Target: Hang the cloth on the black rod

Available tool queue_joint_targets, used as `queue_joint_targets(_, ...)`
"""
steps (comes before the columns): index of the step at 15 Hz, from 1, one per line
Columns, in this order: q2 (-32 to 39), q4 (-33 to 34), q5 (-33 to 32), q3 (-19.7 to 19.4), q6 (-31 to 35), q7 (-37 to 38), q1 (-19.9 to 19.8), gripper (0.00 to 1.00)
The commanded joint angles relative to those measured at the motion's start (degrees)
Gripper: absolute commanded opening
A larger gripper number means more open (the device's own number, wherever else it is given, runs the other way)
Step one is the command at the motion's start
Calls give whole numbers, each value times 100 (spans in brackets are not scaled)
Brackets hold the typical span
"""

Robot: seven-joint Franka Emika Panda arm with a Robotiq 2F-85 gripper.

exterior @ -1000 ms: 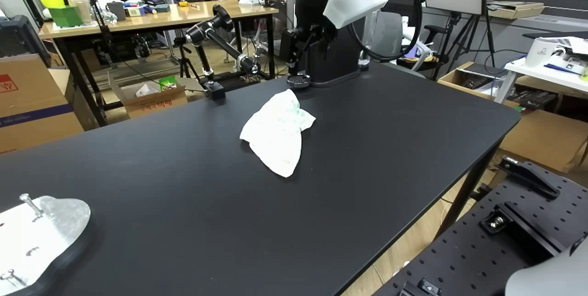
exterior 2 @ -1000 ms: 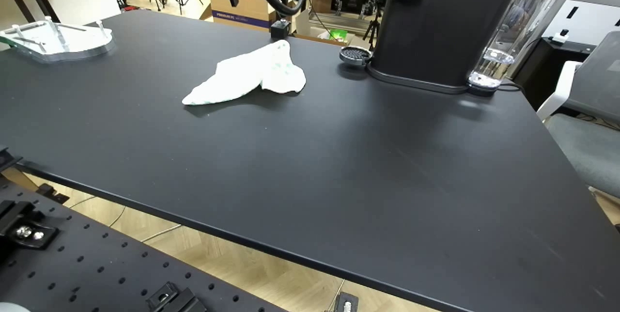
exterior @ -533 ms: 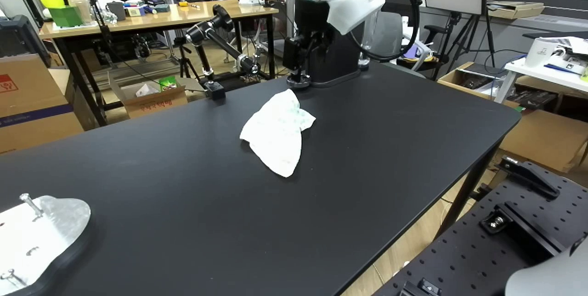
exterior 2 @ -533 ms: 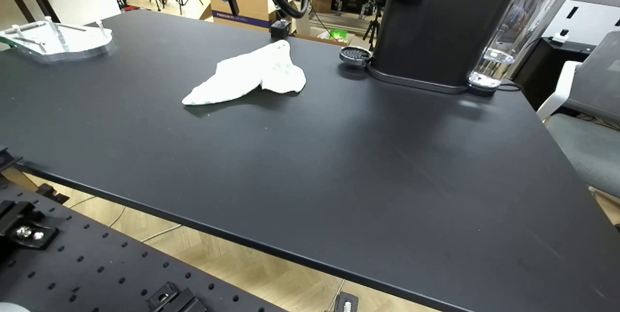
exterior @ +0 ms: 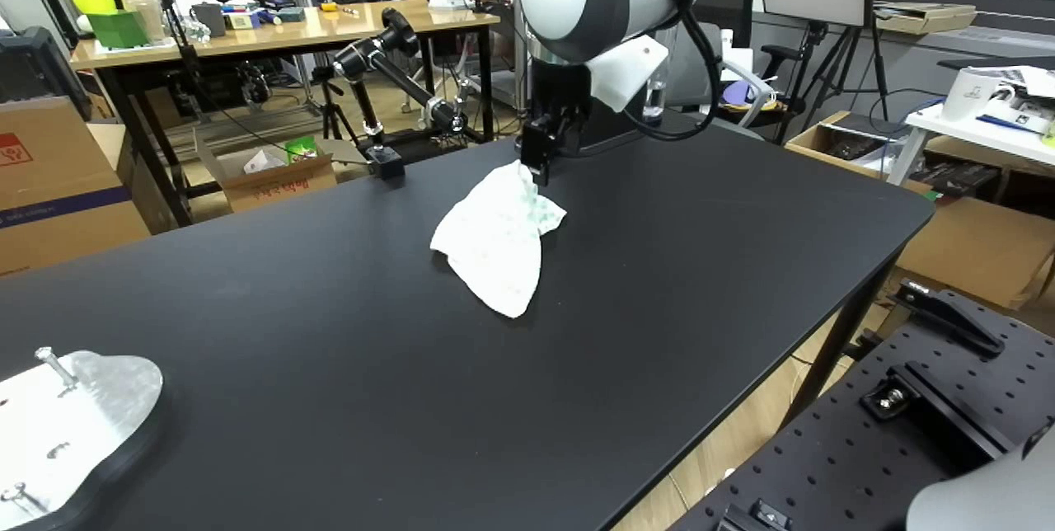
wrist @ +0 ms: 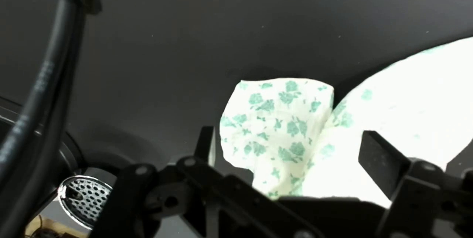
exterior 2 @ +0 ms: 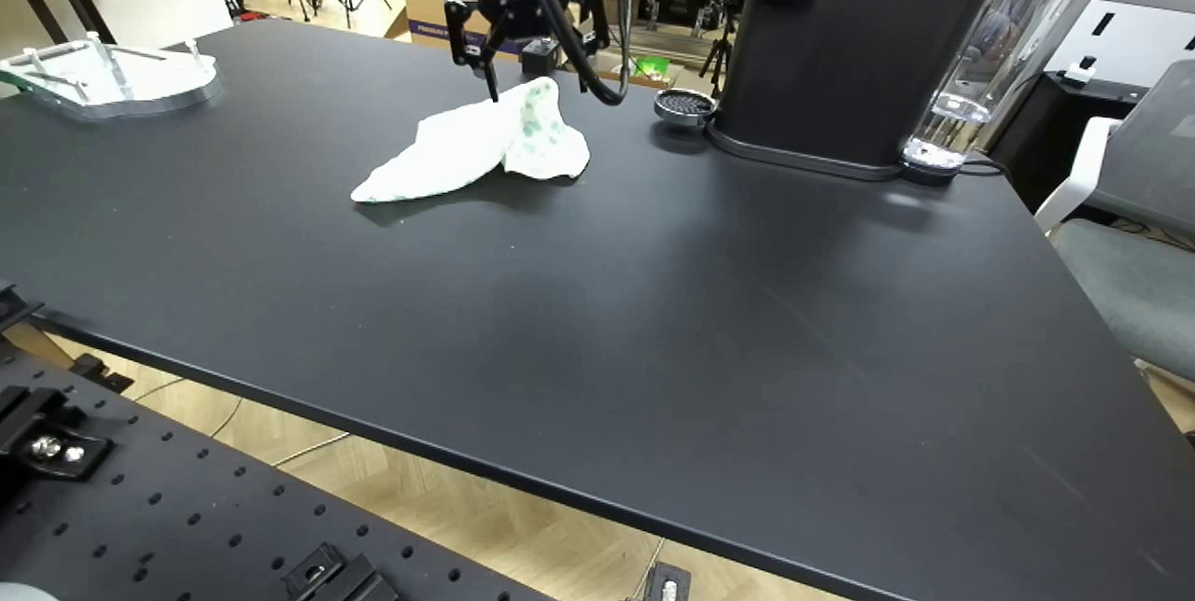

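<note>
The cloth (exterior: pixel 494 242) is white with a green flower print and lies crumpled on the dark table, one part raised in a fold. It also shows in an exterior view (exterior 2: pixel 476 139) and in the wrist view (wrist: pixel 277 127). My gripper (wrist: pixel 293 151) is open above the cloth, with the raised fold between its fingers and nothing held. In both exterior views the gripper (exterior: pixel 536 168) hangs low over the cloth's far end; touching cannot be told. The black rod (exterior: pixel 404 84) is part of a jointed stand clamped at the table's far edge; its base (exterior 2: pixel 539 58) shows below my gripper.
A black coffee machine (exterior 2: pixel 850 69) with a round metal drip tray (exterior 2: pixel 684 106) and a clear water tank (exterior 2: pixel 971 78) stands near the cloth. A pale plate with upright bolts (exterior: pixel 91 415) lies at the table's other end. A cable (wrist: pixel 48 75) hangs along my wrist.
My gripper has come down and forward from beside the coffee machine to just over the cloth, tilting to point downward. It stays open. The cloth has not moved.
</note>
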Motion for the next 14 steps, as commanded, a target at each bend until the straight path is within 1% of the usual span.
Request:
queue_joint_targets(1,737,606,239,143,239,-45,-93,100)
queue_joint_targets(3,1012,817,396,306,274,-118,-147,100)
queue_joint_targets(6,1284,1057,461,420,221,-124,-149,100)
queue_joint_targets(7,1344,1105,489,465,236,-129,-174,75)
queue_joint_targets(8,1392,1150,528,510,226,-143,-201,74)
queue_joint_targets(9,1426,1183,552,520,231,-126,-201,68)
queue_joint_targets(12,1453,1228,601,563,244,-89,-231,45)
queue_joint_targets(14,1412,1216,681,603,236,-54,-256,33)
